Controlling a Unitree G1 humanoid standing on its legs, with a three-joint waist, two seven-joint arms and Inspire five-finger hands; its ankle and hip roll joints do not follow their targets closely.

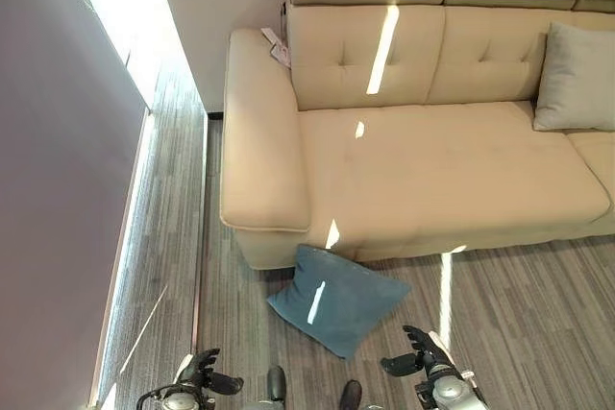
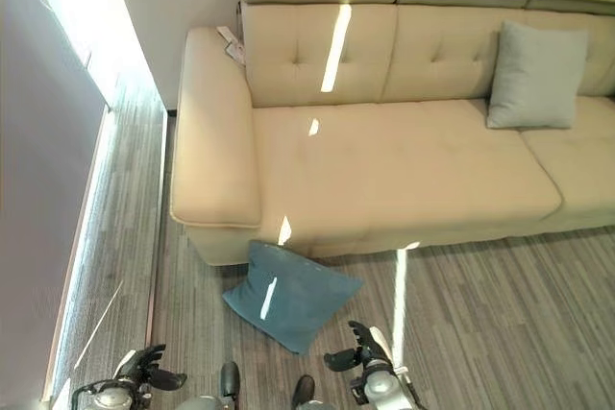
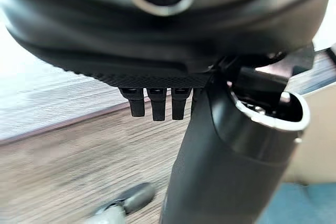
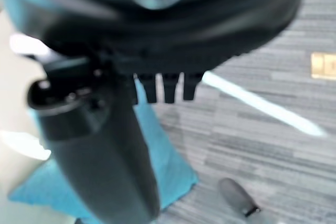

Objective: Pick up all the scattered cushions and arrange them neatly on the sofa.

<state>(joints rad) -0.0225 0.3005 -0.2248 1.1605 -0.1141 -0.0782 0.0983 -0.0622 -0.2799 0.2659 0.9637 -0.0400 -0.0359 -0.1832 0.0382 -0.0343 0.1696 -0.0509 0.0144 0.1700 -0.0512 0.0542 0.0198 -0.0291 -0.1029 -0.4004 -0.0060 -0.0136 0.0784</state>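
- A blue cushion (image 1: 337, 298) lies on the grey plank floor (image 1: 519, 314), tipped against the front of the beige sofa (image 1: 452, 175) just below its left armrest (image 1: 259, 146); it looks like the one item here that has not yet been tidied.
- A grey cushion (image 1: 577, 76) stands upright against the sofa's backrest further along toward the right, seemingly already in its proper place, with a broad stretch of bare seat between it and the armrest.
- The robot's left hand (image 1: 202, 376) hangs well above the floor on the near side of the blue cushion and apart from it, fingers loosely spread and holding nothing.
- The right hand (image 1: 415, 353) is likewise above the floor and empty, fingers relaxed and spread, just beside the cushion's near right corner but not touching it; the right wrist view shows the blue fabric (image 4: 163, 166) past the hand.
- With one hand either side of the cushion, the pose reads as an approach for a two-handed lift, which would suit a soft, bulky thing that a single pinch might let sag.
- Bars of sunlight cross the seat, the backrest and the floor, coming from the bright window (image 1: 106, 7) at the left.
- A small tag (image 1: 276, 45) hangs at the junction of armrest and backrest.
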